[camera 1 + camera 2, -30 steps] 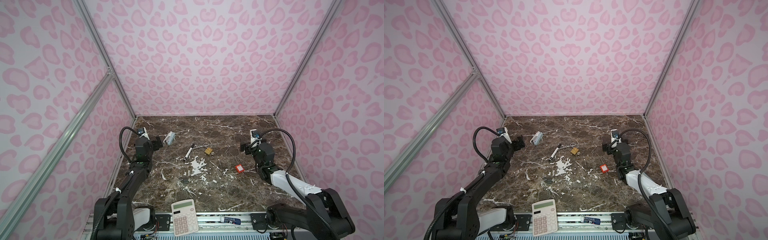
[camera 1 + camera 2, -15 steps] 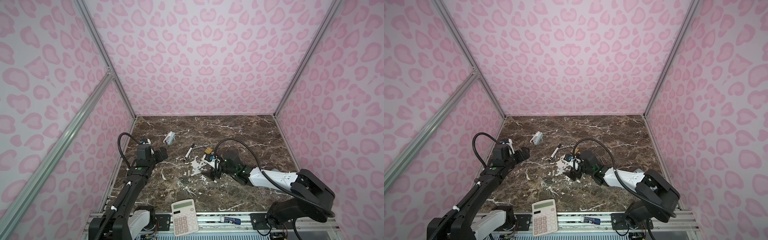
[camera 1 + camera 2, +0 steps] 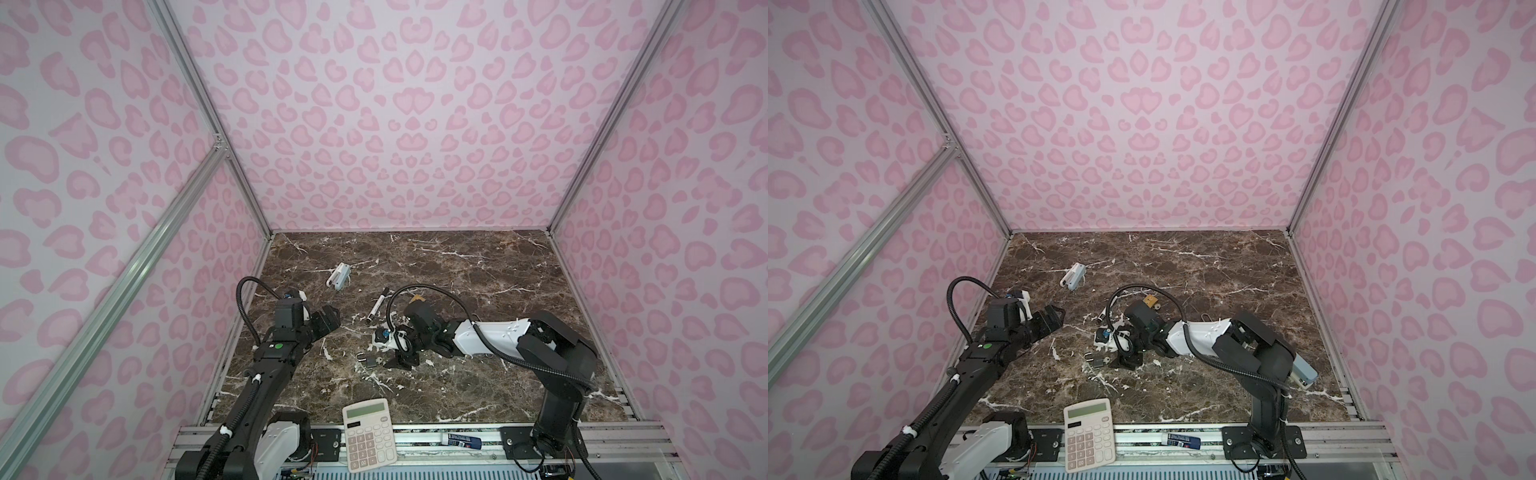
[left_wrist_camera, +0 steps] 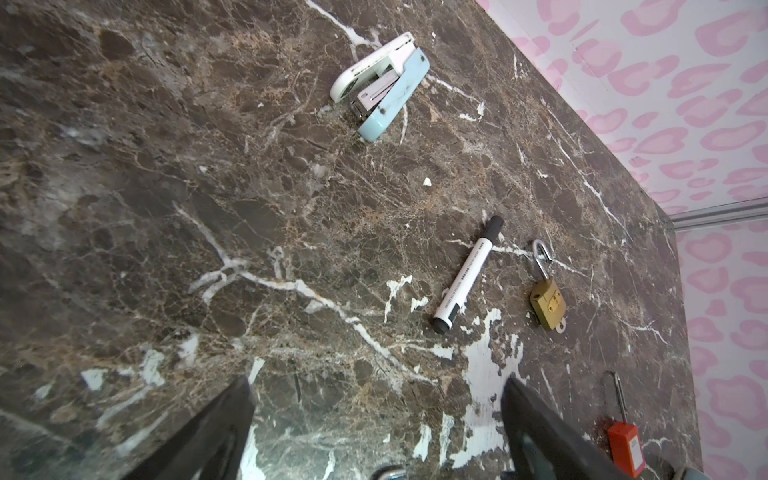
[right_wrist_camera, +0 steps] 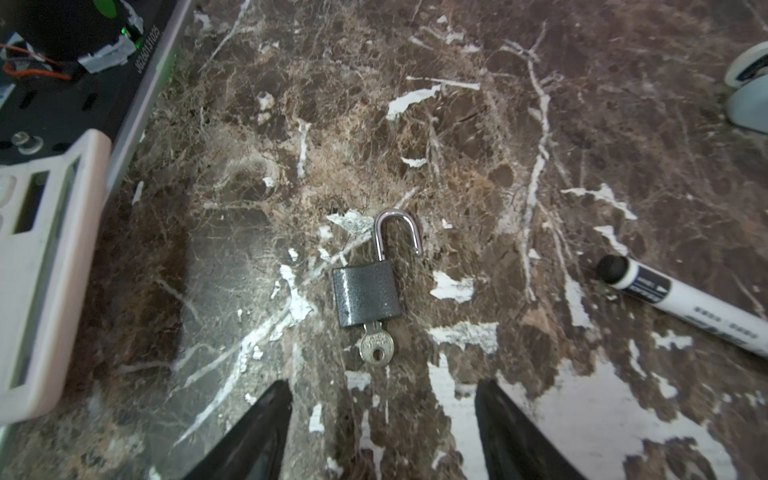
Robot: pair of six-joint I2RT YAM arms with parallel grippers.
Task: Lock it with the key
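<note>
Where pink-spotted walls (image 3: 395,124) enclose brown marble tabletop (image 3: 478,266), left pincer (image 4: 376,384) gaping, right pincer (image 5: 383,386) parted, both empty.

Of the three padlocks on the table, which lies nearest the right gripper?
The dark grey metal padlock with a silver key in it: it lies just ahead of the right gripper. The brass padlock and the red padlock lie farther away.

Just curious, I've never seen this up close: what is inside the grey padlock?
A key is pushed into the bottom of the padlock. Only its round head shows; the blade is hidden inside the body. The shackle stands open.
</note>
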